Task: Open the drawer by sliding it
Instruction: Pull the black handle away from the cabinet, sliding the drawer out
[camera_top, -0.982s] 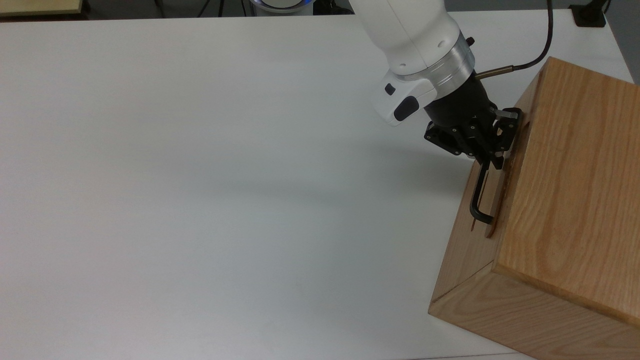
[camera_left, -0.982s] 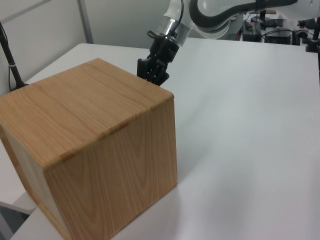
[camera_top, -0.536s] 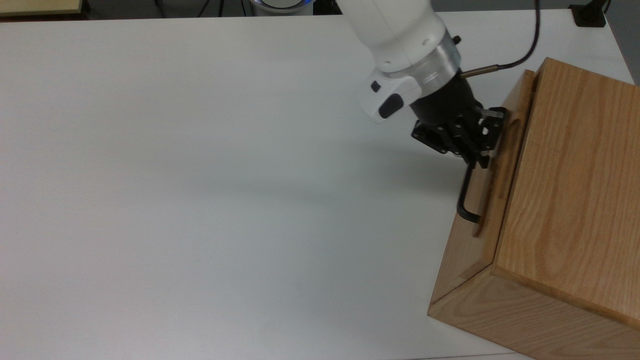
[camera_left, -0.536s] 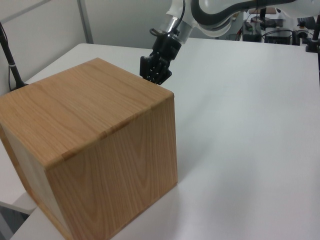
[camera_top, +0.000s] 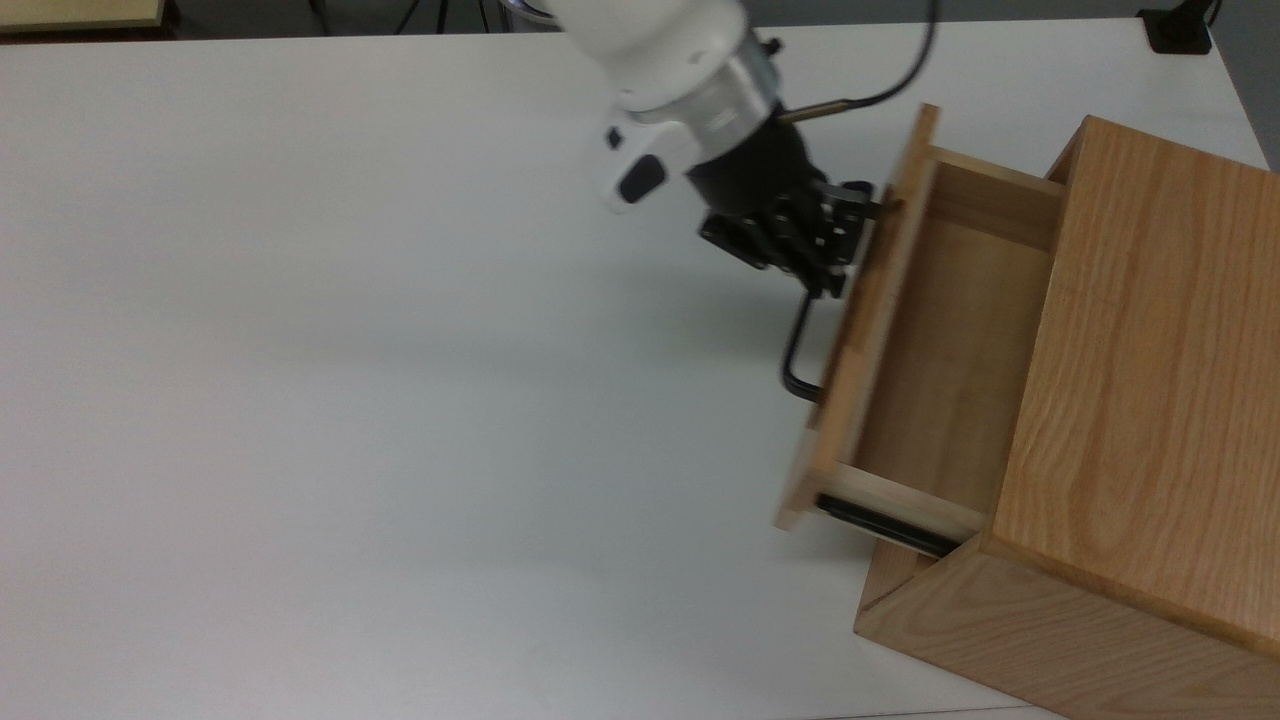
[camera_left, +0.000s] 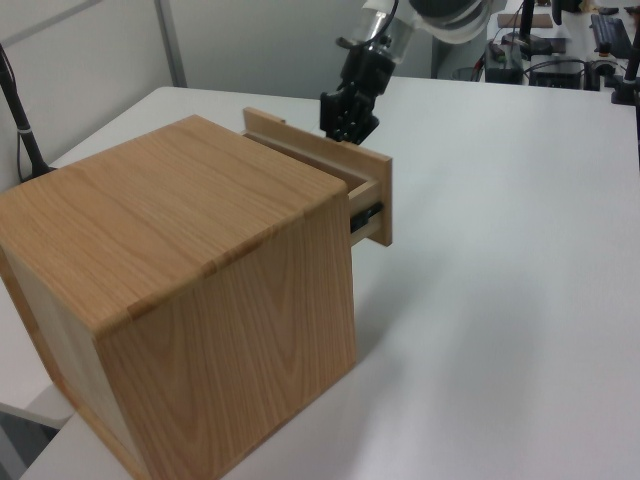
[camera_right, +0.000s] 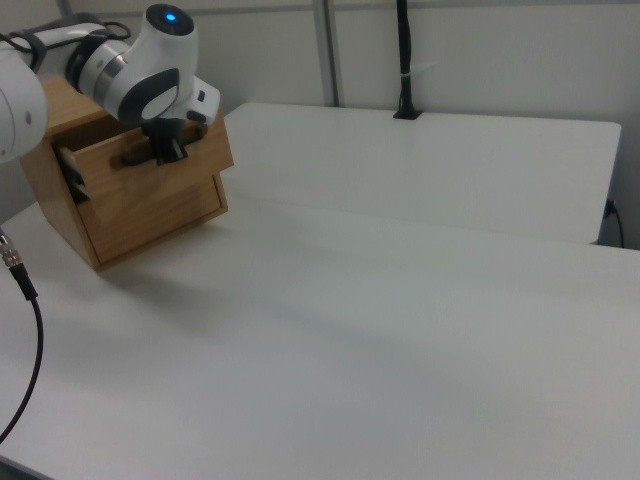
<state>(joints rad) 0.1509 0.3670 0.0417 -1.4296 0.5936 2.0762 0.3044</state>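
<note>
A white table (camera_top: 350, 350) carries one oak-grain cabinet box (camera_top: 1140, 400), which stands directly on it near the top view's right edge.

We see the drawer (camera_top: 940, 350) slid partway out; light wood tray, flat front panel, black U-bar handle (camera_top: 797, 360), black side rail (camera_top: 885, 527) exposed; interior bare wood

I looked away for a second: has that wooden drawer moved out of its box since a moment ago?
Yes. The drawer has slid toward the top view's left, out of the cabinet, which stayed put. Its front panel was nearly flush a second ago; its inside now shows.
</note>
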